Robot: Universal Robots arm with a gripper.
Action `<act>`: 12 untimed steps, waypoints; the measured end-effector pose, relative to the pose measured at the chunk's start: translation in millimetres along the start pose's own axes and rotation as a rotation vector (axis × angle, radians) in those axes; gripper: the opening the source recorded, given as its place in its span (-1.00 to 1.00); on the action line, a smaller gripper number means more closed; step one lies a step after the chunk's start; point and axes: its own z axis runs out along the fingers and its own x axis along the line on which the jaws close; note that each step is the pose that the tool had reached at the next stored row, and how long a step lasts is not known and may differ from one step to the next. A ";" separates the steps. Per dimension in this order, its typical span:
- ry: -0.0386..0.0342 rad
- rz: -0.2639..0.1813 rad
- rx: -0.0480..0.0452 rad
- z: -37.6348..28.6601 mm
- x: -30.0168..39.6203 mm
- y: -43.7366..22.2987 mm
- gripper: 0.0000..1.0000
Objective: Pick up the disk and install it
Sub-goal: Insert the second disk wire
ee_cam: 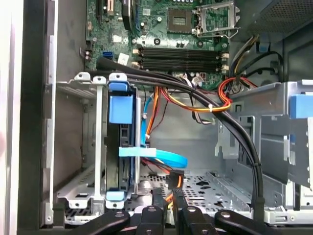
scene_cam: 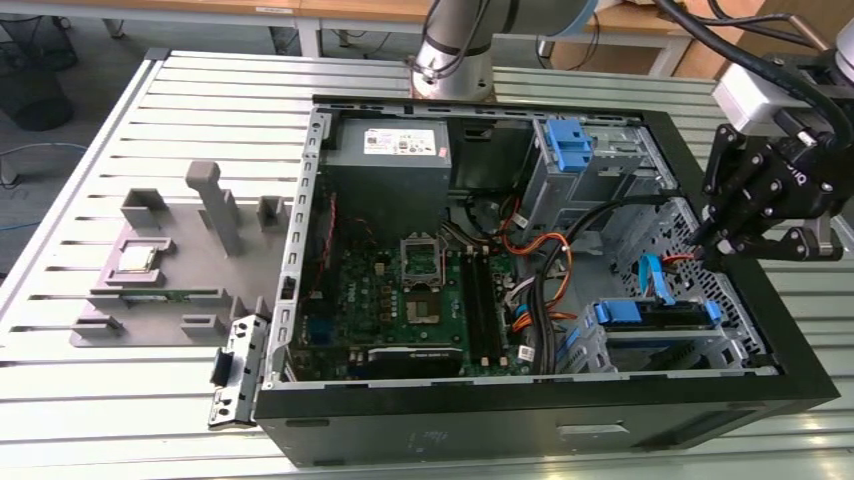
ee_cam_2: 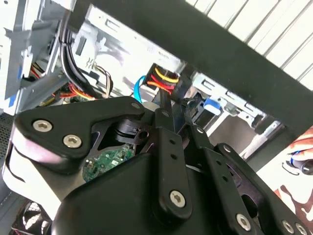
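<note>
We list one slatted metal table [scene_cam: 107, 420]. On it we count an open black computer case [scene_cam: 507, 428] and, at the exterior view's left, a grey parts fixture [scene_cam: 187, 270].

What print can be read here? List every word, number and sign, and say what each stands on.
White sticker on the grey metal box: lines of print, too small to read.
Gripper: white lettering on its black body, too blurred to read.
Motherboard: white markings, too small to read.
No text here can be quoted with confidence.
</note>
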 end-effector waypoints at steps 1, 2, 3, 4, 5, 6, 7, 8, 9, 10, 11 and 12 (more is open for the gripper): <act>0.0002 0.000 0.0000 0.1 -0.1 -1.6 -0.55; 0.0004 0.000 0.0000 0.3 -0.2 -3.3 -0.55; 0.0007 0.000 0.0000 0.6 -0.2 -4.7 -0.55; 0.0012 0.000 0.0000 0.9 -0.3 -5.9 -0.55; 0.0020 0.000 0.0000 1.3 -0.2 -6.9 -0.55; 0.0029 0.000 0.0000 1.8 -0.2 -7.7 -0.55; 0.0043 0.000 0.0000 2.1 -0.2 -8.2 -0.55; 0.0063 0.000 0.0000 2.4 -0.2 -8.4 -0.55; 0.0089 0.000 0.0000 2.7 -0.1 -8.6 -0.55; 0.0116 0.000 0.0000 3.1 -0.1 -8.8 -0.55; 0.0148 0.000 0.0000 3.6 -0.1 -8.9 -0.55; 0.0182 0.000 -0.0001 4.2 0.0 -9.0 -0.55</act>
